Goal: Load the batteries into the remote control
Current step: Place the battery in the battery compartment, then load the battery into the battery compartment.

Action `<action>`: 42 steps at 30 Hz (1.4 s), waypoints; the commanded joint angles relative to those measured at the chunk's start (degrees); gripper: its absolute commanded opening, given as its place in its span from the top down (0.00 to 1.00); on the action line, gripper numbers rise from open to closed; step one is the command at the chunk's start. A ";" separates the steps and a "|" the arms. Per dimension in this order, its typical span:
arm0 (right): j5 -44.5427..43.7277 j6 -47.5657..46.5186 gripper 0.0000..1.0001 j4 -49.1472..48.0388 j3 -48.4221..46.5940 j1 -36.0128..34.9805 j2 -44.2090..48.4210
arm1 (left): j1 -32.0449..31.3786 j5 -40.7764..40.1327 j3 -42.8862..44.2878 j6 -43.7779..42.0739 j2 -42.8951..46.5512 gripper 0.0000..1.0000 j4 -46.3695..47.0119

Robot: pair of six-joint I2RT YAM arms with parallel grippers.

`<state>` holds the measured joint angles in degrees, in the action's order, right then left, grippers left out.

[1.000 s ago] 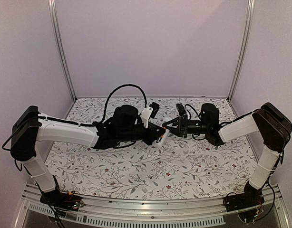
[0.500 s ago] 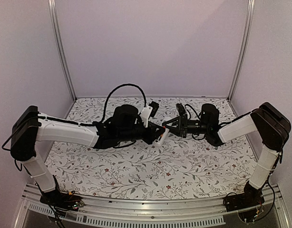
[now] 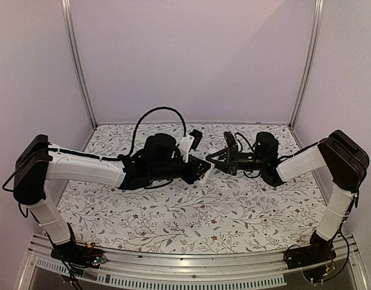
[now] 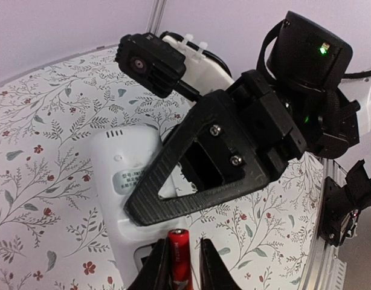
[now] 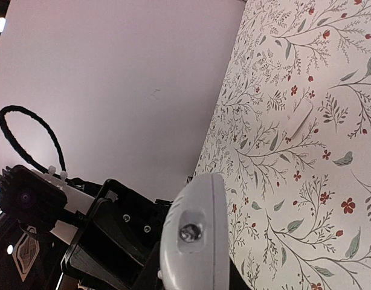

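The white remote control point(image 4: 128, 181) is held back side up above the table, its label showing. My right gripper point(image 3: 214, 161) is shut on it; one of its black fingers point(image 4: 173, 187) lies across the remote's back. In the right wrist view the remote point(image 5: 194, 235) shows end-on between the jaws. My left gripper point(image 4: 180, 257) is part open at the red battery point(image 4: 178, 241), whose tip is at the remote's open battery bay point(image 4: 143, 260). In the top view the left gripper point(image 3: 197, 173) meets the remote point(image 3: 205, 173) mid-table. The black battery is out of view.
A small white flat piece point(image 5: 298, 118), perhaps the battery cover, lies on the floral table cloth point(image 5: 306, 181) beyond the remote. A pale back wall point(image 3: 191, 60) and metal frame posts point(image 3: 77, 60) enclose the table.
My left gripper at the red battery has opened slightly. The right arm has hardly moved.
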<state>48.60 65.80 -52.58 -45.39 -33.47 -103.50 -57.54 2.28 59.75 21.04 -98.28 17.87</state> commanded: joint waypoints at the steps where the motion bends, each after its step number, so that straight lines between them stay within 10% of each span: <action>1: 0.63 0.38 1.00 -3.28 -0.58 -0.30 -0.91 | -0.47 -2.01 -1.27 -0.39 1.07 0.81 -2.66; 12: 0.63 0.56 1.00 -3.19 -0.67 0.17 -0.65 | -0.38 -3.50 -3.24 -0.09 2.57 0.81 -2.13; 25: -1.04 -2.21 1.00 -1.29 -0.37 0.19 -1.13 | -0.16 -8.91 -4.26 1.12 10.96 0.38 -4.83; 30: -4.84 -3.36 1.00 -1.38 -0.59 0.25 -0.02 | 0.49 -15.50 -9.09 17.00 14.82 0.01 -3.20; 42: -14.76 -3.22 1.00 -7.71 -0.42 -0.57 1.93 | 1.55 -9.86 -11.75 45.40 9.72 0.00 3.46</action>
<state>38.11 62.81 -55.70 -45.39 -33.39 -103.70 -56.53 -9.37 48.71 55.24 -85.49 17.37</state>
